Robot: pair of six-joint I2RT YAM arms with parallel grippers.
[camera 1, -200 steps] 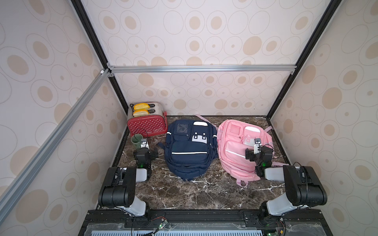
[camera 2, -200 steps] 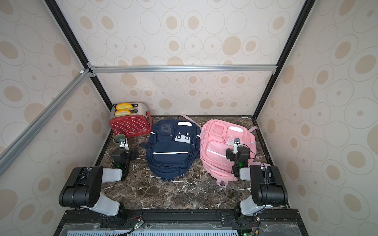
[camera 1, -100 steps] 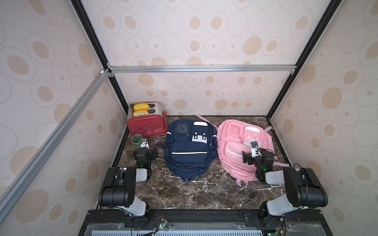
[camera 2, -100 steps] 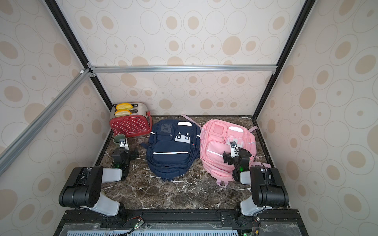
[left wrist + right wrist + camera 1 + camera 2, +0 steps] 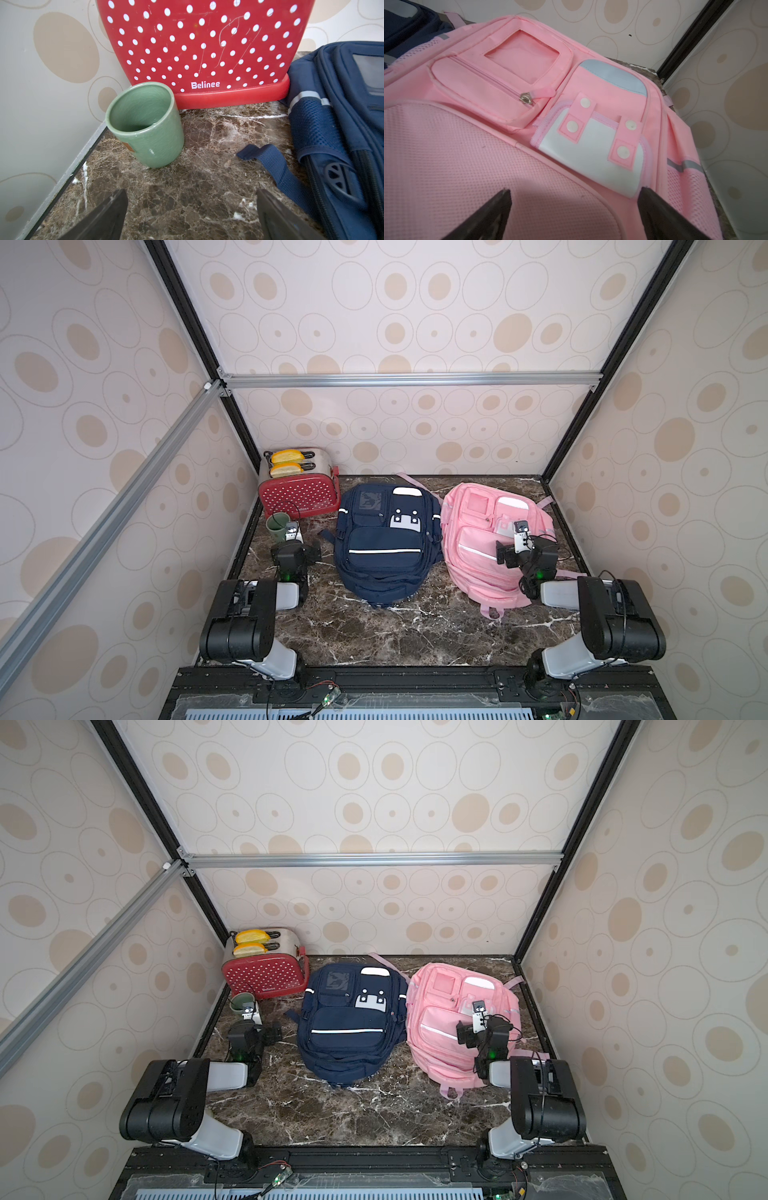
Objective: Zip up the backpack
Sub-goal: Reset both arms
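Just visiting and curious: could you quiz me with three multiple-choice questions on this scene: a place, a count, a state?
1. The green cup stands: A) before the red toaster; B) in a bag; C) far right.
2. Backpacks on the table: A) one; B) two; C) three.
3. The right end effector is: A) shut on a zipper; B) open over the pink backpack; C) hidden.
Answers: 1 A, left wrist view shows it. 2 B, one navy backpack, one pink. 3 B, jaws wide, nothing between.

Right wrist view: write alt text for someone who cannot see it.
A pink backpack fills the frame beneath the open, empty right end effector. A metal zipper pull sits on its small front pocket, beside a white flap with four snaps.
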